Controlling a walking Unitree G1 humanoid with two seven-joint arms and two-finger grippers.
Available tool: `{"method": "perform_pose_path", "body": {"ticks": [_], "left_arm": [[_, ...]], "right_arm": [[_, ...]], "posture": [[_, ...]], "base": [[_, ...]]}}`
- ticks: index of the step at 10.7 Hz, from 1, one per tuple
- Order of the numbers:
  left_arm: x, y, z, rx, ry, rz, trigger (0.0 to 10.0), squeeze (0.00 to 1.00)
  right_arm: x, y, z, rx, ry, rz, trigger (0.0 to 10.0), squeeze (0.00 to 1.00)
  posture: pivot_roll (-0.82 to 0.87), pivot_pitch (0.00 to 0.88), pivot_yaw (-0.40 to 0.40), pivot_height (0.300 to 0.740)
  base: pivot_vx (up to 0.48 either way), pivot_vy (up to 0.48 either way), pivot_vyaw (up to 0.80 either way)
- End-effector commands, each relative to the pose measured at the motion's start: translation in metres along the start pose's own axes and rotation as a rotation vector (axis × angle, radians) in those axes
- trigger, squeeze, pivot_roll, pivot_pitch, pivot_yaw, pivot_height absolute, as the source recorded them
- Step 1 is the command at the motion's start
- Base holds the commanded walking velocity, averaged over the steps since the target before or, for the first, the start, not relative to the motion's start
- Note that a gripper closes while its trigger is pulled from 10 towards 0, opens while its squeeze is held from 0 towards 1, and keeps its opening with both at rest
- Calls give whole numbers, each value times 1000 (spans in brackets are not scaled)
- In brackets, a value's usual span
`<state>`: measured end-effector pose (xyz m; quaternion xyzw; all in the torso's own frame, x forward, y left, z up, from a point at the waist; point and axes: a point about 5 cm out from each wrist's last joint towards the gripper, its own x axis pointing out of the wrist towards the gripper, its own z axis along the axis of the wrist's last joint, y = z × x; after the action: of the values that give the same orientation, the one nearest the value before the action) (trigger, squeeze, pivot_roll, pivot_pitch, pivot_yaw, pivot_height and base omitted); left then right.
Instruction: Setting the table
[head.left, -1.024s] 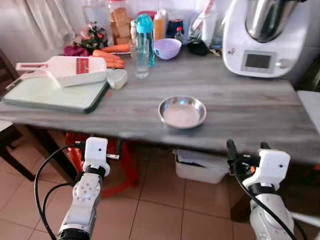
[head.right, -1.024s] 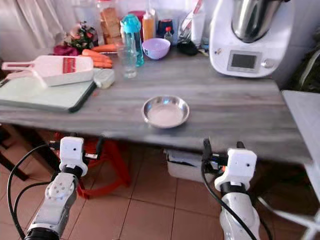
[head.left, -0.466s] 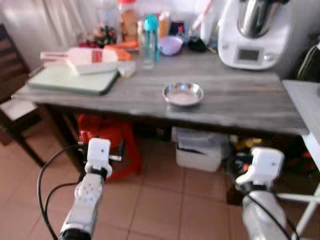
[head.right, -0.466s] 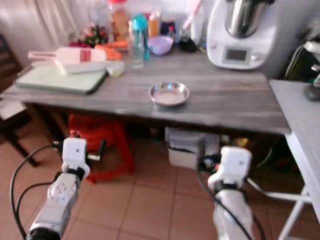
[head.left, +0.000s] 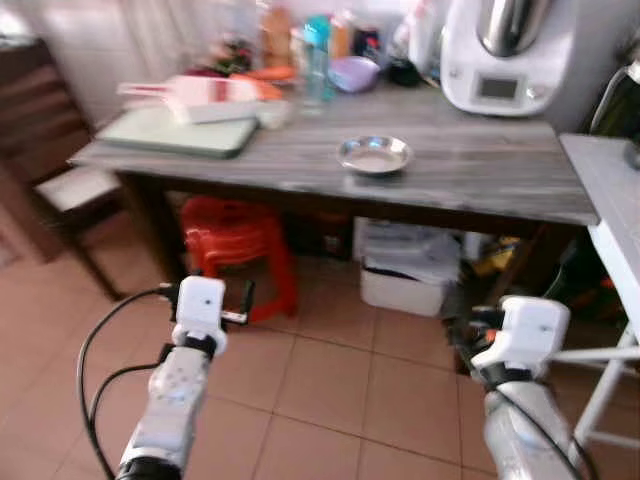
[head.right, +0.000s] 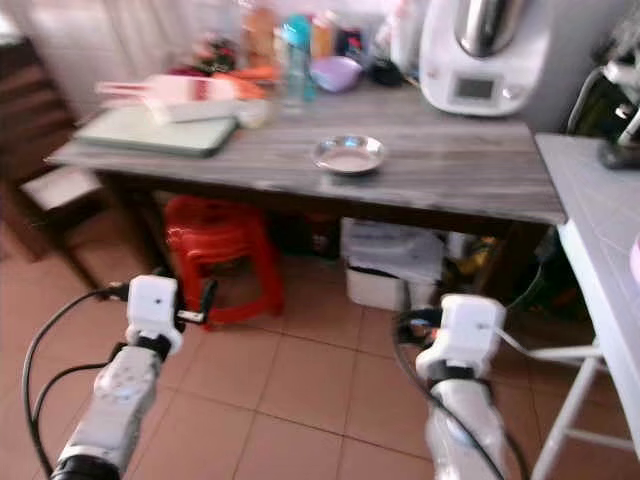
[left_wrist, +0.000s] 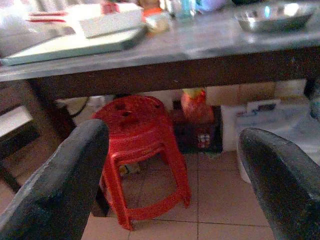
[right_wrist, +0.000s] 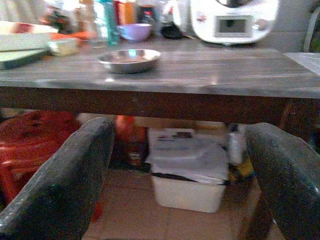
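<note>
1. Change of viewpoint: over the last second the whole scene shrinks and slides up in the head views, so the camera has backed away from the grey wooden table (head.left: 470, 175). The objects on the table keep their places relative to one another; nothing there has been moved.
2. Task object: the steel bowl (head.left: 374, 154) sits on the table near its front edge, roughly central, empty as far as the blur allows. It is well apart from both grippers.
3. Other table items: the white kitchen machine (head.left: 505, 55) stands at the back of the table on the robot's right. The green cutting board (head.left: 180, 130) lies toward the table's left end with a white slicer (head.left: 200, 92) on it. The lilac bowl (head.left: 356, 72) and a blue bottle (head.left: 317, 55) stand at the back of the table.
4. Under the table: a red stool (head.left: 235, 240) and a white lidded bin (head.left: 410, 270).
5. Left gripper (left_wrist: 172, 185): fingers spread wide, holding nothing, at about table height.
6. Right gripper (right_wrist: 185, 180): fingers spread wide, holding nothing, a little above table height.
7. Meaning for the task, as a judgement: with the bowl set down and both grippers empty, the robot appears to be leaving the table to fetch the next item. The setting is not complete.
</note>
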<state>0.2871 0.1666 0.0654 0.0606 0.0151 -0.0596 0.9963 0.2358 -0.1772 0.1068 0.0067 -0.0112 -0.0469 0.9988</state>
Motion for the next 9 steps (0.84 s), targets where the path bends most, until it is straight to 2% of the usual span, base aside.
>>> {"method": "perform_pose_path", "body": {"ticks": [1, 4, 9], "left_arm": [[1, -4, 4, -36, -8, -38, 10000, 0], [3, -10, 13, -41, -39, -88, 10000, 0], [0, -10, 14, -57, -39, -129, 10000, 0]], "right_arm": [[1, -3, 3, -11, -12, -4, 10000, 0], [2, -1, 3, -23, -15, 17, 10000, 0], [6, 0, 3, -30, -20, 19, 10000, 0]], "posture": [[-10, 0, 60, 740], [-8, 0, 60, 740], [-1, 0, 61, 740]], "base": [[0, 0, 0], [0, 0, 0], [0, -385, 0]]}}
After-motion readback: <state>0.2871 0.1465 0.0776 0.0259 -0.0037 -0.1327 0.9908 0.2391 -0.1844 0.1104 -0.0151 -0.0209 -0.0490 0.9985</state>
